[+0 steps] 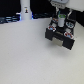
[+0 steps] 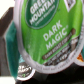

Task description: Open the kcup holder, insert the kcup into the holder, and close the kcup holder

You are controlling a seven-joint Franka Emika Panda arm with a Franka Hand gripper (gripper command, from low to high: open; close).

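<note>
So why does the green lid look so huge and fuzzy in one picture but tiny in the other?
In the wrist view the small pale pod with the bright green top sits right against the lens, so it fills the frame and its edges blur, though the lid's lettering stays readable. In the exterior view the same pod is small above the black boxy drawer unit, and the whole picture is coarse and soft.

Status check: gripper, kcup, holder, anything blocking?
Gripper above the kcup holder, shut on kcup. Green top fills wrist view. Holder open, slots showing. White equipment far off; nothing blocking.
</note>
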